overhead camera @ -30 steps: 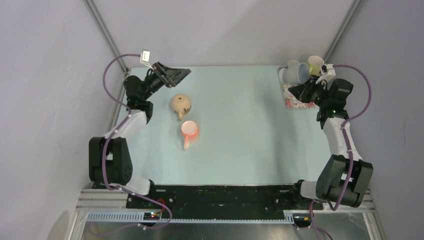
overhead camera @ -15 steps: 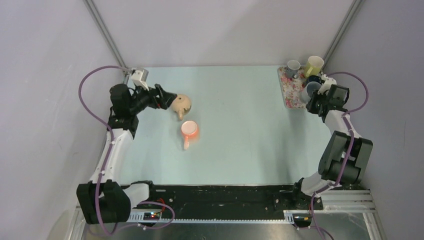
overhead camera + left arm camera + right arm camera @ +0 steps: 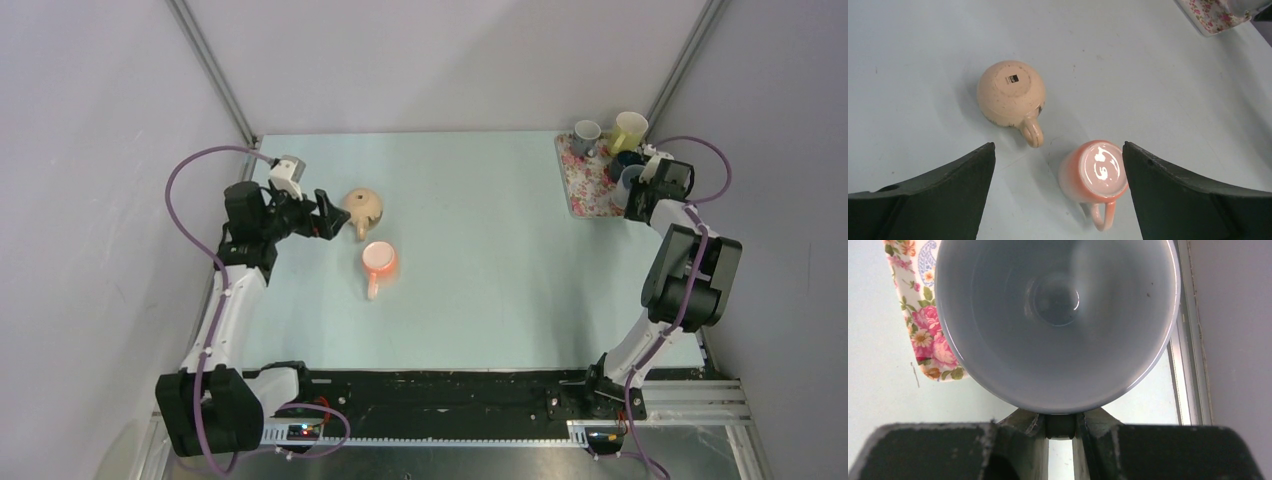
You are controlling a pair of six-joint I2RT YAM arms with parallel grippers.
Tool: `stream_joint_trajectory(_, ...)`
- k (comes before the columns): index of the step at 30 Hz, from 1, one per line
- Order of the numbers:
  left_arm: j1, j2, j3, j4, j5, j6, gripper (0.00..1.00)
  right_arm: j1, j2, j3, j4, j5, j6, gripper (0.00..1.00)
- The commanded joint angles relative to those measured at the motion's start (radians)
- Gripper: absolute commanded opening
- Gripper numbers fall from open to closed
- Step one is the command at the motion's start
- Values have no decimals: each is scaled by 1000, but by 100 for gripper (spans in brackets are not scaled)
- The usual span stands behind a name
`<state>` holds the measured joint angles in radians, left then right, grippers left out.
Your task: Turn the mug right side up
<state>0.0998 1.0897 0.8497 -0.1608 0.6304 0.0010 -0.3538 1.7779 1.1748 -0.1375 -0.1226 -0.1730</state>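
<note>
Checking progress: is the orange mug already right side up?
No, the orange mug rests on its rim with its base facing up.

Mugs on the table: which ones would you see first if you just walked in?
Two mugs sit bottoms-up on the left half of the table: a tan mug and, nearer the arms, an orange mug, with the left fingers spread wide open just left of them. At the far right, by the flowery tray, the right fingers pinch a grey mug so close that its inside fills the right wrist view.
</note>
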Motion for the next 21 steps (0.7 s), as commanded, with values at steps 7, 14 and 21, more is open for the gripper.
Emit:
stream_joint_trajectory(7,11,-27,-24,4,-5,37,100,-12,84,165,19,49,-23,0)
stream_joint_trajectory(14,8,-35,-27,4,-7,42,100,-16,132,212,-22,45,-16,0)
stream_joint_trajectory(21,9,-26,-28,4,-1,38,100,-16,155,225,-39,54,-18,0)
